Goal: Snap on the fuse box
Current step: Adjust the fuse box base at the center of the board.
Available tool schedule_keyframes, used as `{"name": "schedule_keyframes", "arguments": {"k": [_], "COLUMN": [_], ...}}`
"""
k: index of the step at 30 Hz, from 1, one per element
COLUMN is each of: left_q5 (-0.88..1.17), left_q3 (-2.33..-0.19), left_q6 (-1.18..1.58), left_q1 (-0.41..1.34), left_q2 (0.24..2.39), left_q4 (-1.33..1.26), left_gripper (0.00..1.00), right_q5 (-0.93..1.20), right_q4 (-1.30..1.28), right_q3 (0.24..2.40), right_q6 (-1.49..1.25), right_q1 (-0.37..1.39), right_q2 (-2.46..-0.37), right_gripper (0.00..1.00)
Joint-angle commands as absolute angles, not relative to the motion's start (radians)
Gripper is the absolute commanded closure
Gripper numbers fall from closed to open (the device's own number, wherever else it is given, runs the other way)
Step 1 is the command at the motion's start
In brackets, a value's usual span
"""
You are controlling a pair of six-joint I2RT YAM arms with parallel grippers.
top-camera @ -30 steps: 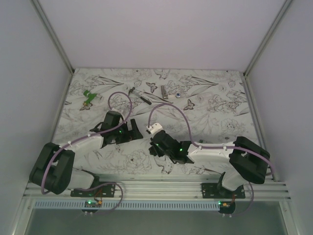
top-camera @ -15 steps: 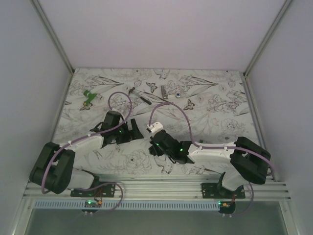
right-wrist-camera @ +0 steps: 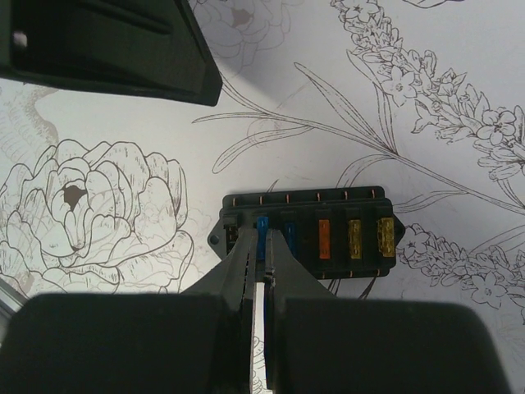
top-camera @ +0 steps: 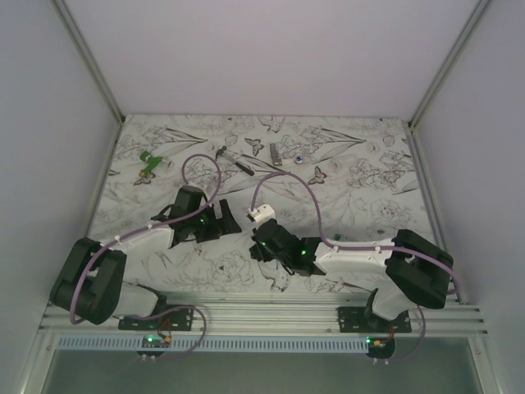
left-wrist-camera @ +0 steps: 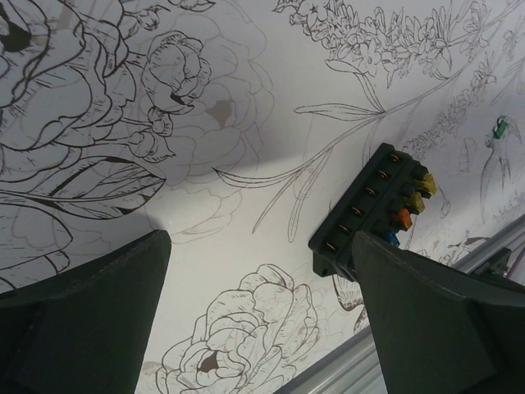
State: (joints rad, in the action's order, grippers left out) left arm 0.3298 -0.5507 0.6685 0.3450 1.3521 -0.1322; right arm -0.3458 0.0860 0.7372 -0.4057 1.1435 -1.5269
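Note:
The fuse box [right-wrist-camera: 303,246] is a flat black box lying on the flower-print table, with two blue, one orange and two yellow fuses in a row. My right gripper [right-wrist-camera: 264,238] hangs over its left end, its narrow fingertips shut on a blue fuse [right-wrist-camera: 262,228] that stands at a slot of the box. In the left wrist view the fuse box [left-wrist-camera: 373,205] lies just beyond my right finger. My left gripper [left-wrist-camera: 262,328] is wide open over bare table, with nothing between its fingers. From above, the left gripper [top-camera: 221,220] and the right gripper [top-camera: 257,245] sit close together, and the box is mostly hidden.
A green plastic piece [top-camera: 148,162] lies far left at the back. A thin dark stick tool [top-camera: 234,160] and a small grey part [top-camera: 276,153] lie at the back middle. The metal rail [left-wrist-camera: 328,371] marks the near table edge. White walls close in both sides.
The right wrist has crept slightly away from the base, over the fuse box. The left arm has hardly moved. Both grippers keep their state.

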Motion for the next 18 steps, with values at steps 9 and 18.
{"name": "schedule_keyframes", "arguments": {"k": [9, 18], "left_q5": [0.418, 0.425], "left_q3": [-0.518, -0.526], "left_q6": [0.72, 0.736], "left_q1": [0.371, 0.442], "left_q2": [1.354, 1.378], "left_q4": [-0.115, -0.122], "left_gripper": [0.18, 0.44], "right_q5": [-0.375, -0.37], "right_q4": [0.127, 0.135], "right_q3": [0.733, 0.727], "right_q6": [-0.443, -0.449], "right_q1": [1.157, 1.16], "right_q2": [-1.56, -1.594], "right_gripper": [1.0, 1.0]}}
